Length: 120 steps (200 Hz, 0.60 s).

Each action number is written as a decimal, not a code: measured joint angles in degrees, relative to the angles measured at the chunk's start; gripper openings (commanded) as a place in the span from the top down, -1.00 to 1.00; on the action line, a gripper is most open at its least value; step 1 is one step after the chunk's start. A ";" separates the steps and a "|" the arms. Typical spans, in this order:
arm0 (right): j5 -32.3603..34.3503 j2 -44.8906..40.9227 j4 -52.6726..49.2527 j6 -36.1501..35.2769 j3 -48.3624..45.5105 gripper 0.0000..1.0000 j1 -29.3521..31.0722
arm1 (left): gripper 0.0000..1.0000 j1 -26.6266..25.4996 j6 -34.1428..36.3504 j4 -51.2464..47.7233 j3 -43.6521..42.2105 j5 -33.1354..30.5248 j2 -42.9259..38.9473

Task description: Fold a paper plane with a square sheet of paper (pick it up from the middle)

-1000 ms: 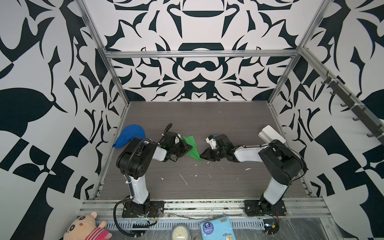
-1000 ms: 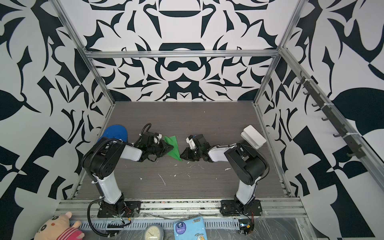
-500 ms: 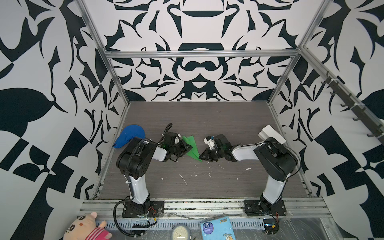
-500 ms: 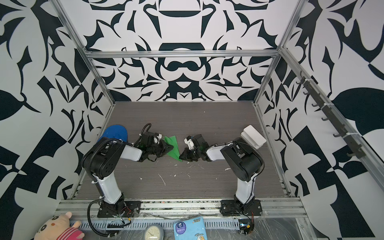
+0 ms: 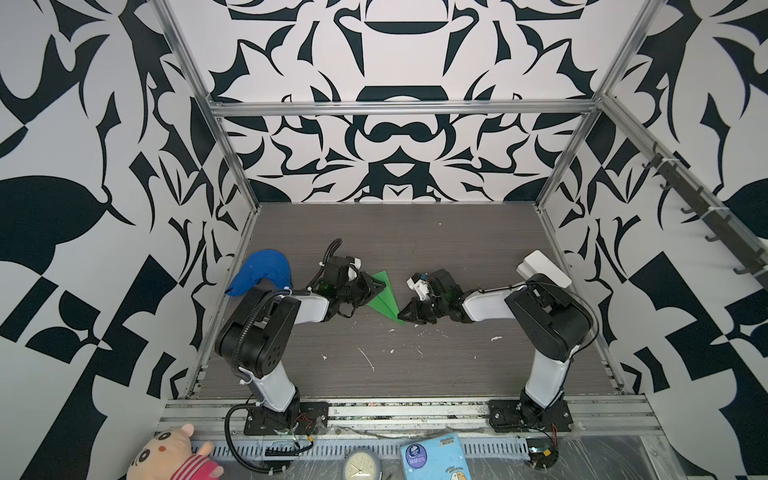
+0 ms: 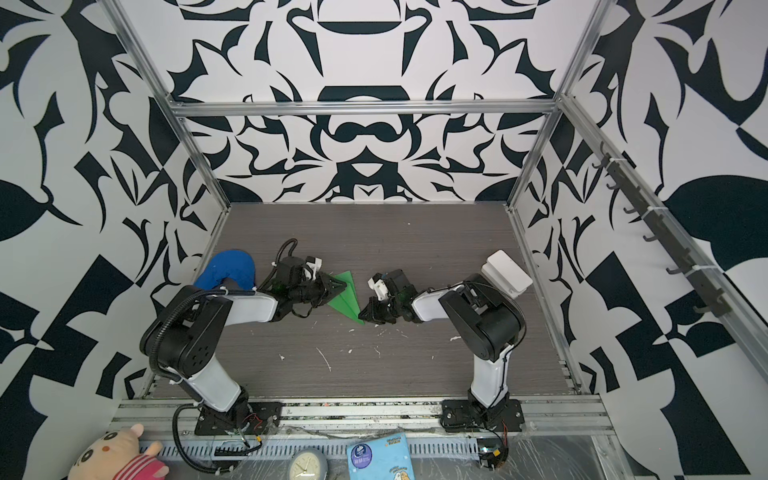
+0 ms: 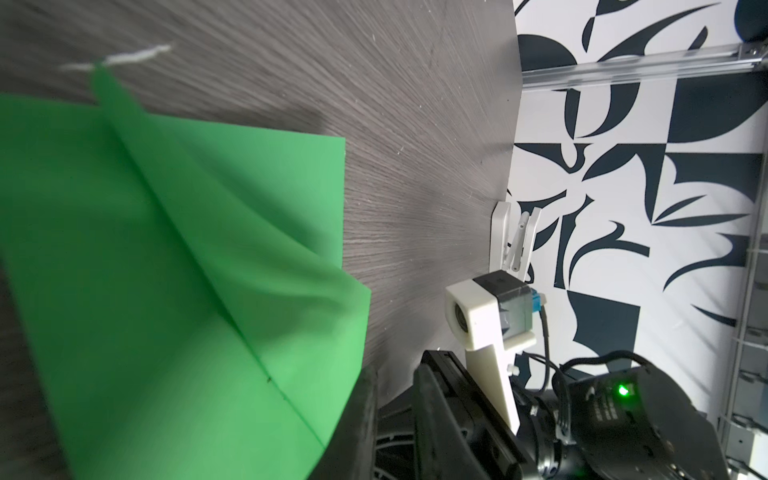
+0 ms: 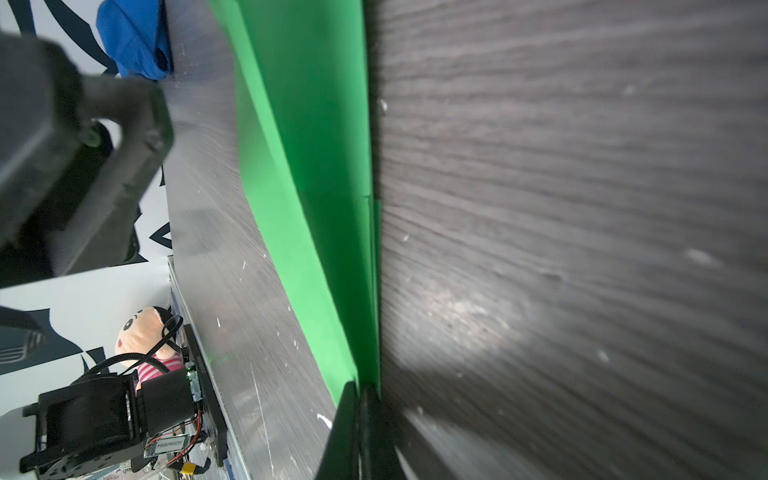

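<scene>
On the table (image 5: 415, 374), the right gripper (image 5: 404, 314) had its fingers pinched tight on the near tip of the green plane (image 5: 384, 296), which lay mid-table. Farther left, the left gripper (image 5: 371, 288) touched the plane's edge; whether it gripped was unclear. A blue cap (image 5: 262, 274) sat beyond, by the left wall.

Both top views sit high out front, looking down on the whole table (image 5: 457, 365), near identical. Wrist cams are way down low, up close, facing each other over the paper plane (image 7: 166, 270) they both catch.
</scene>
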 measured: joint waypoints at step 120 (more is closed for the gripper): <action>3.08 0.02 -4.00 -5.75 2.38 0.93 1.22 | 0.74 -2.25 1.36 1.03 0.31 1.68 6.19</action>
